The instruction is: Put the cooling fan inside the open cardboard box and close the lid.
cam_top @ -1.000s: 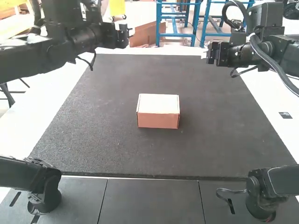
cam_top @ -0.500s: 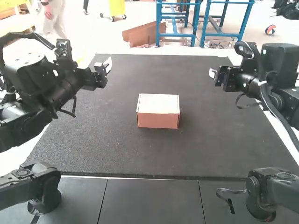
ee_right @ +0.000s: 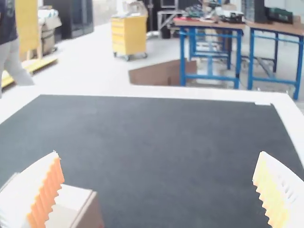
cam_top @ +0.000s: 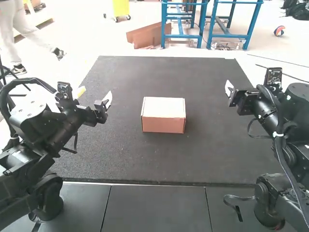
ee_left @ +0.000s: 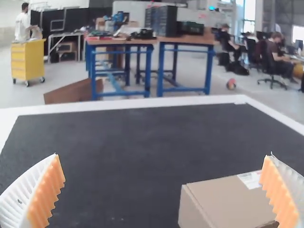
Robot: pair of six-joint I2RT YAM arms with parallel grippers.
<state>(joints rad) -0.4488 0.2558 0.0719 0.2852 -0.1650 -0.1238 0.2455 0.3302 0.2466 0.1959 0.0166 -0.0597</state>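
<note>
Closed brown cardboard box (cam_top: 163,114) is sitting lid shut at the middle of the black mat-covered surface (cam_top: 203,145), left gripper (cam_top: 95,95) and right gripper (ee_right: 157,159) are hovering apart from it on either side, both holding white ribbed orange-padded fingers (ee_left: 45,190) wide apart

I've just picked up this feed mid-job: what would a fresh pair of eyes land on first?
A brown cardboard box, its lid shut, sits at the middle of the black mat. The left gripper and right gripper hang on either side of it, apart from it, fingers open and holding nothing.
</note>
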